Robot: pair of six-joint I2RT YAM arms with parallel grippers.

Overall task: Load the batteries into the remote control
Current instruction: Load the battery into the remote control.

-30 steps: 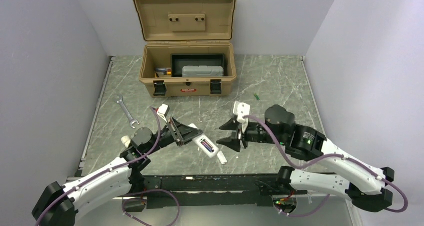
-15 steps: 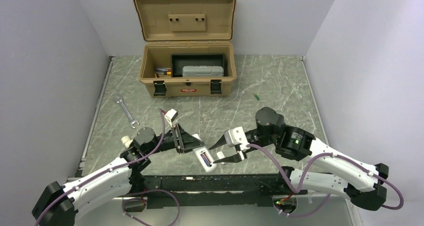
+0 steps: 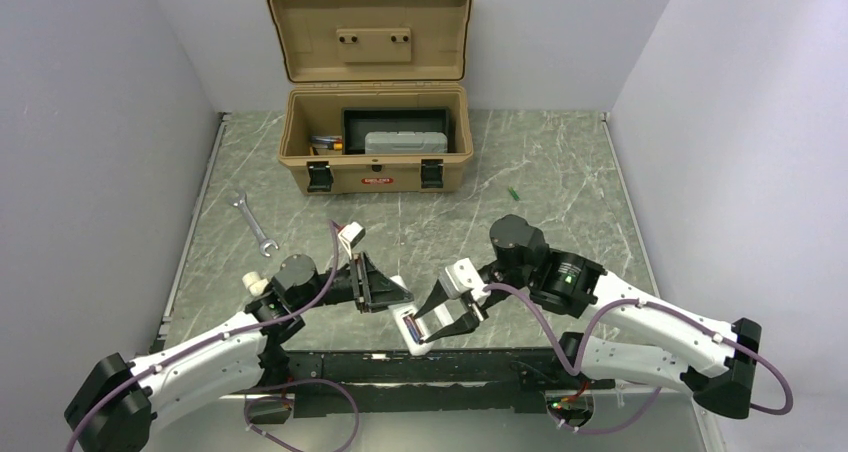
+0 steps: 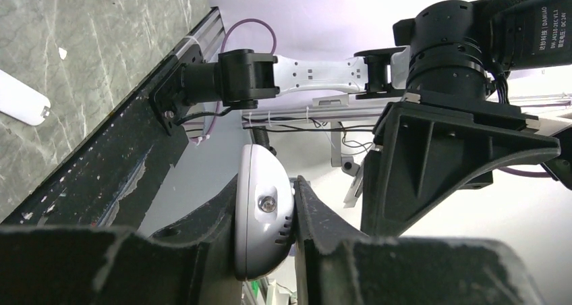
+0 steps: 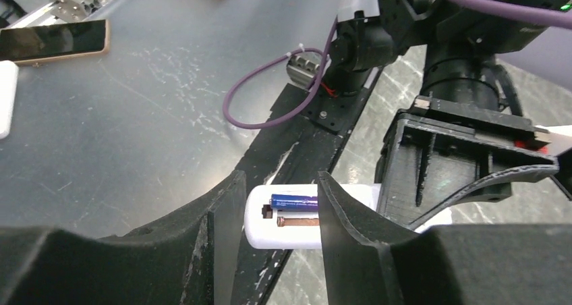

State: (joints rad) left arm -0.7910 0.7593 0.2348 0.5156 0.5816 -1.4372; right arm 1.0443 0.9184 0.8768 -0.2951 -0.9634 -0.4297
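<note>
Two tools meet on the remote control (image 4: 262, 217): the left tool (image 3: 385, 294) clamps one end, and the right tool's (image 5: 280, 177) jaws stand apart around its open battery bay, above the near edge of the table (image 3: 560, 172). Closing there could twist the remote loose. The right wrist view shows the purple battery (image 5: 294, 200) seated beside an empty slot; only the overhead view shows the green battery (image 3: 512, 193), far back.

Bright, even light casts soft shadows; wrist-view foregrounds blur.
</note>
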